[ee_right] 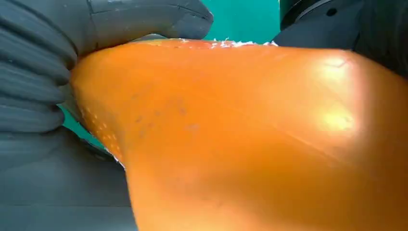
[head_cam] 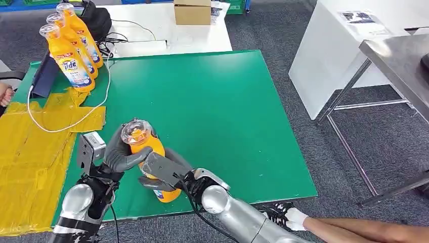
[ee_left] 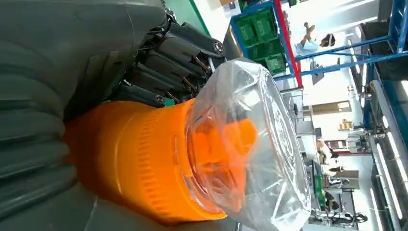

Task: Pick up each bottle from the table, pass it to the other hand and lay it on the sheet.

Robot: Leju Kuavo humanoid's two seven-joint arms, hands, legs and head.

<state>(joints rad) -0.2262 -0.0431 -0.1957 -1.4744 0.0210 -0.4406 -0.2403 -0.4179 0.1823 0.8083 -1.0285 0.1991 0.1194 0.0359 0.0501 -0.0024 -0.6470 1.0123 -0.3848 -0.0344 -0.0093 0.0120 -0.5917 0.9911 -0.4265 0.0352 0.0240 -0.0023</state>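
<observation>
An orange detergent bottle (head_cam: 147,146) with a clear cap (head_cam: 135,131) stands upright above the green mat (head_cam: 217,111), near its front edge. My left hand (head_cam: 117,152) wraps the bottle's neck just under the cap. My right hand (head_cam: 161,172) grips the body lower down. In the left wrist view the dark fingers (ee_left: 178,57) curl around the orange neck (ee_left: 139,163) beside the clear cap (ee_left: 260,144). In the right wrist view the grey thumb (ee_right: 144,17) presses on the orange body (ee_right: 250,139). The yellow sheet (head_cam: 30,152) lies to the left of the mat.
Three more orange bottles (head_cam: 73,48) stand at the mat's back left, by a black bag (head_cam: 96,20) and a white cable (head_cam: 66,126). A cardboard box (head_cam: 192,11) sits behind. A metal table (head_cam: 399,61) stands right. A person's shoe (head_cam: 286,215) is at the lower right.
</observation>
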